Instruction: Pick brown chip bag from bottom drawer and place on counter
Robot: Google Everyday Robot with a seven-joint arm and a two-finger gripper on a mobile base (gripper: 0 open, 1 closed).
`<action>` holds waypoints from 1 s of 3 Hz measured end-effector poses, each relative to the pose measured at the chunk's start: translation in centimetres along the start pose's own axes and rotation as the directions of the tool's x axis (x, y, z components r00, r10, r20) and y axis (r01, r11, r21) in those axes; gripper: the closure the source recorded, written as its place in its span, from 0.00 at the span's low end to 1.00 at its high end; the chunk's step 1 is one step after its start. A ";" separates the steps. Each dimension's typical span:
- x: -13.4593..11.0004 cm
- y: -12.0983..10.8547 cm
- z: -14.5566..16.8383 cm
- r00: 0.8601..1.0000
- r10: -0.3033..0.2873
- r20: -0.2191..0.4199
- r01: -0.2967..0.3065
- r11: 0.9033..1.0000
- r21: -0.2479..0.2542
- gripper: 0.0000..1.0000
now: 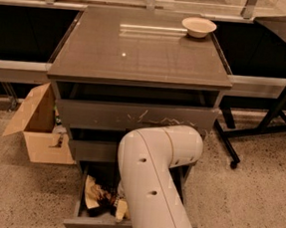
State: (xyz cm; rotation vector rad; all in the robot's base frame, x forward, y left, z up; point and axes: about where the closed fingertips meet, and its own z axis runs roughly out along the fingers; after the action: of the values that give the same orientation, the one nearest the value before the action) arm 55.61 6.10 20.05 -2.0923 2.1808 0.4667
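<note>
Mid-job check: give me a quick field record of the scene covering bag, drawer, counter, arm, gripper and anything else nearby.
bag: brown chip bag lies crumpled in the left part of the drawer, not yet on the counter
drawer: bottom drawer pulled open
counter: counter carries a bowl at its far right corner
arm: arm bends down over the drawer, covering its right part
gripper: gripper partly visible just left of the arm, down at the drawer
beside: open cardboard box left of the drawer
</note>
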 end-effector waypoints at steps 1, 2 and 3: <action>0.9 -1.2 1.3 0.999 -0.023 0.039 0.022 0.999 0.028 0.00; 1.0 -2.2 2.3 0.997 -0.036 0.063 0.033 0.998 0.045 0.00; 1.2 -2.1 2.9 0.995 -0.031 0.095 0.028 0.999 0.028 0.00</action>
State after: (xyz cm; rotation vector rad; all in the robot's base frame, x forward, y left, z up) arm 57.13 5.72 16.64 -2.0409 2.0895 0.5206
